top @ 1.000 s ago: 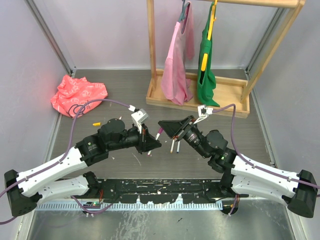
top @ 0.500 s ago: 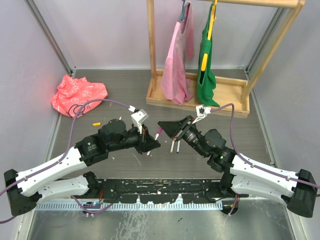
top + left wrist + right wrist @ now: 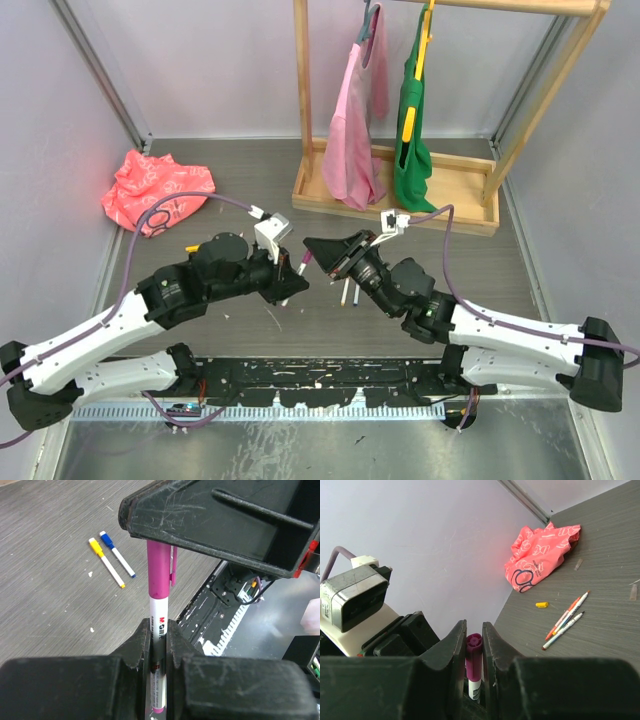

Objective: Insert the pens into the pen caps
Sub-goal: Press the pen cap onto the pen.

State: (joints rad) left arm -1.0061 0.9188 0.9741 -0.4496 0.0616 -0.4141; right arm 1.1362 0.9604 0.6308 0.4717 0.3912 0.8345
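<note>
Grey table [image 3: 250,180], in front of the wooden rack [image 3: 400,195]: the left gripper [image 3: 158,632] clamps the pink pen [image 3: 159,611]. The right gripper [image 3: 474,636] pinches the pink cap [image 3: 473,660]; the pen's tip sits inside it.

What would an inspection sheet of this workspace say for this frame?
Surface: grey table, a few white specks.
Job's things: pink pen upright in the left hand; pink cap over its end, in the right hand. Yellow pen and blue pen lie side by side; more pens lie near a loose yellow cap.
Clutter: crumpled pink bag.
Hands: both shut, left on the pen, right on the cap.
Cables: purple cable looping along each arm.
Surroundings: wooden rack with a pink garment and a green garment.
</note>
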